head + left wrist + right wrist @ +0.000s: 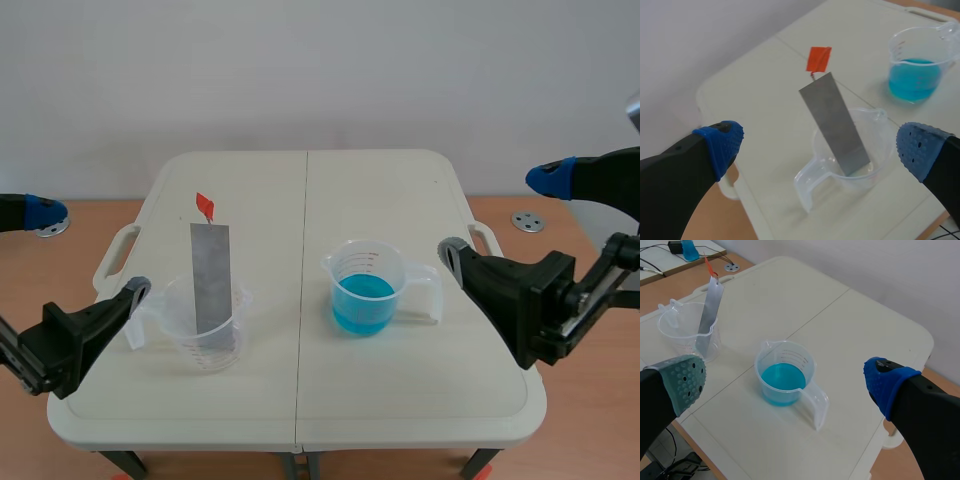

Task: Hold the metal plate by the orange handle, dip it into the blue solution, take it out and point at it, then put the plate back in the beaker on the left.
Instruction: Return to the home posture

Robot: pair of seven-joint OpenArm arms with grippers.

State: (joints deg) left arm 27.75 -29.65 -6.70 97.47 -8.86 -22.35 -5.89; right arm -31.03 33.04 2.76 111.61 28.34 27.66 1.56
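White folding table [380,190], seamed down its middle, before a pale wall. Nearest: left gripper [95,251] and right gripper [497,214], both spread wide, holding nothing. Beyond the left one: clear plastic beaker [205,340], grey metal plate [210,275] leaning inside, small orange handle [204,206] uppermost. Right of the seam: second clear beaker [365,285] with blue solution [362,302]. Risk: a clumsy pinch on the handle likely tips the light beaker. Room: bare tabletop between and behind both beakers.

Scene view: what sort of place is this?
Likely a robot lab's chemistry-demo bench, not a real wet lab: a white plastic table, a clear beaker of blue liquid, and a second beaker holding a metal plate with an orange handle.
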